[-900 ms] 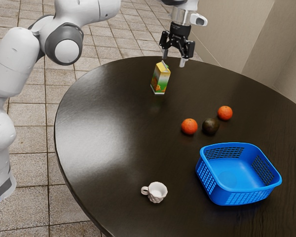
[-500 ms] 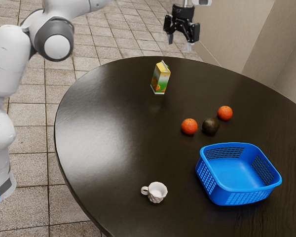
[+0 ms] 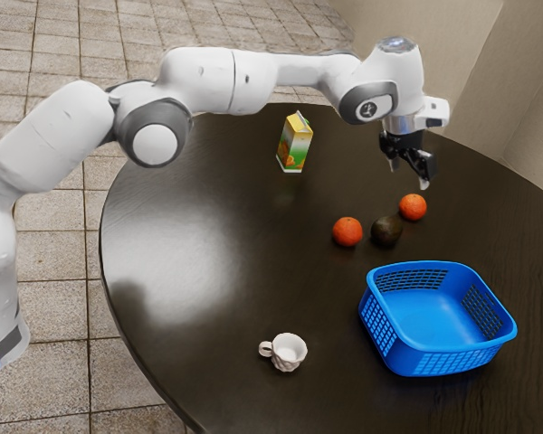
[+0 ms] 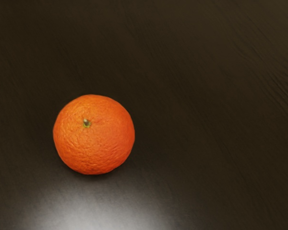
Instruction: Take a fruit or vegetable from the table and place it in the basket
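My gripper (image 3: 407, 175) hangs open above the table, just up from the farther orange (image 3: 413, 207) in the exterior view, with a gap between its fingertips and nothing held. In the wrist view an orange (image 4: 94, 134) rests on the dark table, its green stem spot showing. A second orange (image 3: 347, 231) and a dark round fruit or vegetable (image 3: 386, 231) lie close by on the table. The blue basket (image 3: 442, 346) stands upright nearer the exterior view's lower right, with no fruit in it.
A juice carton (image 3: 294, 143) stands toward the round table's far edge, beneath the line of the outstretched arm. Near the exterior view's bottom sits a white cup (image 3: 289, 352). The dark table (image 3: 199, 244) has a wall beyond its right side.
From beyond the table's far edge, my hand has swung over the table toward the exterior view's right and come down near the farther orange. The fruits, basket, carton and cup have stayed put.
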Controlling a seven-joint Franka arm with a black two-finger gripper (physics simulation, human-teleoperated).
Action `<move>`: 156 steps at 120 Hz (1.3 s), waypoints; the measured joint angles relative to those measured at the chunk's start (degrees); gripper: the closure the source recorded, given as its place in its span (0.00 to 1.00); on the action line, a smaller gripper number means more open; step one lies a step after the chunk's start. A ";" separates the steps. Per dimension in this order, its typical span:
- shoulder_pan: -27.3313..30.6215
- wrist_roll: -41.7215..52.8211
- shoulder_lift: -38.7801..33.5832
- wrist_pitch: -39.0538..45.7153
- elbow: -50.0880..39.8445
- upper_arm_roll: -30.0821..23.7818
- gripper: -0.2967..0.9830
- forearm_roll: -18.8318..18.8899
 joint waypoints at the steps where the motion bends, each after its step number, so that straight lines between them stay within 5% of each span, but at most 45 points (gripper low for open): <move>1: 0.06 -0.01 0.43 0.75 0.02 0.10 0.23 0.11; 62: 1.57 3.28 12.09 26.96 1.81 1.62 0.24 4.07; 156: 1.54 4.40 16.90 33.52 1.95 1.16 0.25 3.99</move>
